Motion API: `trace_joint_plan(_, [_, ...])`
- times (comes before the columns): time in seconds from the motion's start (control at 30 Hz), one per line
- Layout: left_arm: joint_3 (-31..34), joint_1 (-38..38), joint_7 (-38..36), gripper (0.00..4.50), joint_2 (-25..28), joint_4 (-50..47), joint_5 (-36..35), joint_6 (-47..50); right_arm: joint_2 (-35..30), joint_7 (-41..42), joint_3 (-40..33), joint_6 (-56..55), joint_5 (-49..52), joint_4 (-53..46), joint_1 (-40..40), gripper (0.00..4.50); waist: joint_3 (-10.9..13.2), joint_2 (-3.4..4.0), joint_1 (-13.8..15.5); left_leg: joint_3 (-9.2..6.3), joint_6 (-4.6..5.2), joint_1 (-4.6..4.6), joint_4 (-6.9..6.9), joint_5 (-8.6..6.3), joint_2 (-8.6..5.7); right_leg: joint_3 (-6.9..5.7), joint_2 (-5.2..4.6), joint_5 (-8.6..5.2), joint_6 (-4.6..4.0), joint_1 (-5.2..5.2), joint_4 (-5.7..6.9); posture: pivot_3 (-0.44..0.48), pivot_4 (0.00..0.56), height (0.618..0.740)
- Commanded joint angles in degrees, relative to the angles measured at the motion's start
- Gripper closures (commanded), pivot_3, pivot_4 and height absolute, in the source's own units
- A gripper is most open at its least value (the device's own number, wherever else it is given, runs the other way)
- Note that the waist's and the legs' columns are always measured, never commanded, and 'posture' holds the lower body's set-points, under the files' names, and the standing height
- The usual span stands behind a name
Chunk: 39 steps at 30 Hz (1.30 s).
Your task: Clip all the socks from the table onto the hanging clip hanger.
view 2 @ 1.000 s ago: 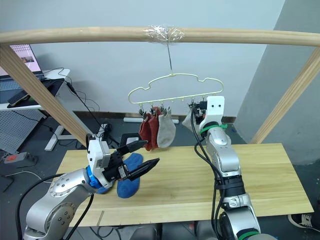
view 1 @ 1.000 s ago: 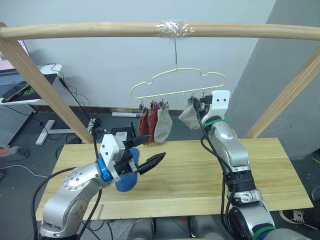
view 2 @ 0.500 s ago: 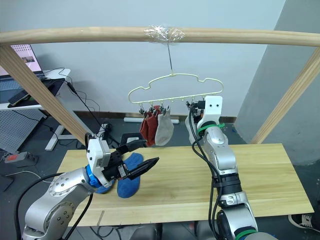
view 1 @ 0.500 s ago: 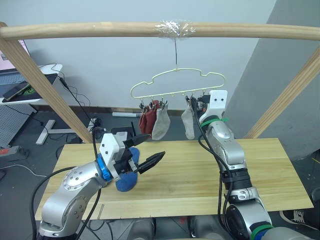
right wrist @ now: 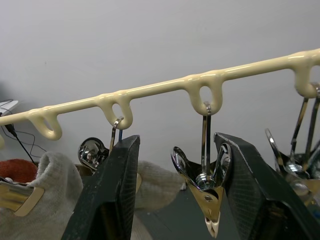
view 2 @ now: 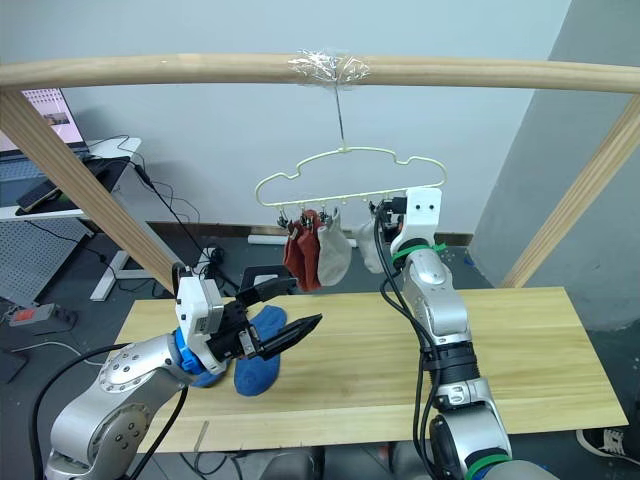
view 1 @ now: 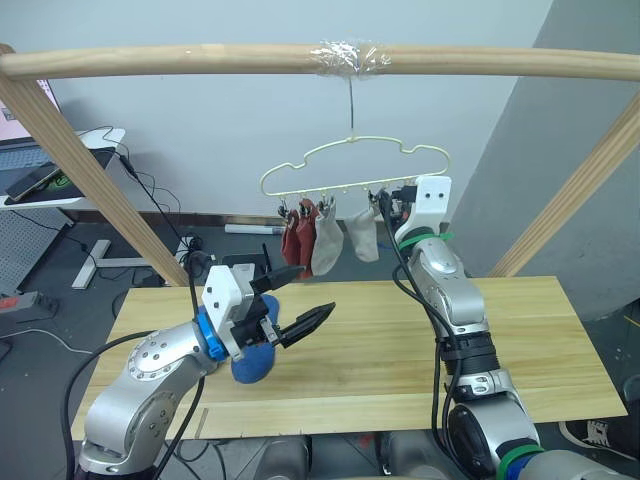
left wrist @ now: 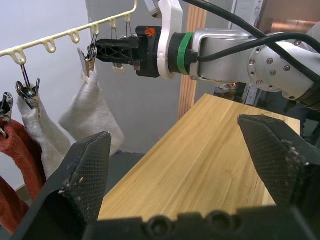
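Left gripper [view 1: 297, 297], fingers spread and empty, hovers high above the blue socks [view 1: 252, 361], nearer than the right gripper [view 1: 385, 208].

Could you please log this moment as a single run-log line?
right claw: open at clip hanger | left claw: open above table | hung: two rust red, two light grey socks | blue socks: on table
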Motion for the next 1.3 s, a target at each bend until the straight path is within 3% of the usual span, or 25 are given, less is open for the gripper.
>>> trace_joint_plan(0.03, [-0.20,-0.24,0.11,0.00,-0.06,-1.96,-1.02,-0.35,0.47,0.58,-0.37,-1.60,0.25,-1.05,-1.71,2.04,0.00,0.00,0.00,0.00,0.00,0.00,0.00,0.00,0.00,0.00,0.00,0.00,0.00,0.00,0.01,0.084,0.120,0.740])
trace_joint_plan(0.13, [-0.29,-0.19,0.18,0.00,-0.13,-1.81,-1.03,-0.45,0.66,0.88,-0.49,-1.75,0.31,-0.46,-2.03,2.23,0.00,0.00,0.00,0.00,0.00,0.01,0.00,0.00,0.00,0.00,0.00,0.00,0.00,0.00,0.01,0.084,0.123,0.740])
trace_joint_plan(0.2, [-0.41,-0.71,0.10,0.00,-0.21,-1.24,-0.98,-0.49,0.75,1.01,-0.70,-1.86,0.37,0.35,-2.49,2.69,0.00,0.00,0.00,0.00,0.00,0.01,0.00,0.00,0.00,0.00,0.00,0.00,0.00,0.00,0.01,0.084,0.133,0.740])
trace_joint_plan(0.3, [-0.75,-0.75,0.20,0.00,-0.47,-1.26,-0.90,-0.54,0.82,1.12,-0.81,-1.93,0.47,0.51,-2.47,3.73,0.00,0.00,0.01,0.00,0.00,0.02,0.00,0.00,0.00,0.00,0.00,0.00,0.00,0.00,0.03,0.082,0.129,0.740])
trace_joint_plan(0.43, [-1.15,-0.86,0.44,0.00,-0.84,-1.28,-0.76,-0.55,0.97,1.08,-1.10,-1.81,0.79,0.52,-2.51,4.49,0.00,0.00,0.00,0.01,0.00,0.01,0.00,0.00,0.00,0.00,0.00,0.00,0.00,0.00,0.03,0.075,0.123,0.740])
trace_joint_plan(0.6, [-1.26,-0.09,3.56,0.00,-1.34,1.01,2.28,-0.34,0.35,2.38,-1.99,1.74,2.65,-1.02,-1.76,4.49,-0.02,0.00,0.01,0.00,0.00,0.03,0.01,0.00,0.00,0.00,0.00,0.00,-0.01,0.00,0.06,0.068,0.118,0.740])
trace_joint_plan(0.87, [-1.24,1.53,10.95,0.00,-0.06,20.93,17.24,-4.98,-8.66,10.47,-1.94,13.07,5.08,-5.00,-0.99,4.49,-0.10,-0.01,0.04,-0.02,0.01,0.13,0.06,0.01,-0.03,0.00,0.00,-0.04,0.01,0.02,0.28,0.050,0.117,0.740])
trace_joint_plan(1.0, [-3.06,-2.14,10.70,0.00,-1.03,34.74,21.72,-7.30,-11.51,12.69,-2.10,15.73,5.76,-7.28,-0.67,4.49,-0.12,-0.03,0.23,-0.04,0.01,0.16,0.08,0.02,-0.03,-0.03,0.00,-0.11,0.11,0.02,0.37,0.041,0.126,0.740])
trace_joint_plan(1.3, [-6.55,-13.88,9.33,0.00,-5.76,59.06,28.28,-17.18,-9.63,10.54,-2.52,20.34,6.73,-12.71,1.51,4.49,-0.13,-0.06,0.14,-0.06,0.01,0.13,0.14,0.02,-0.06,-0.03,-0.04,-0.02,-0.01,0.01,0.42,0.001,0.148,0.740])
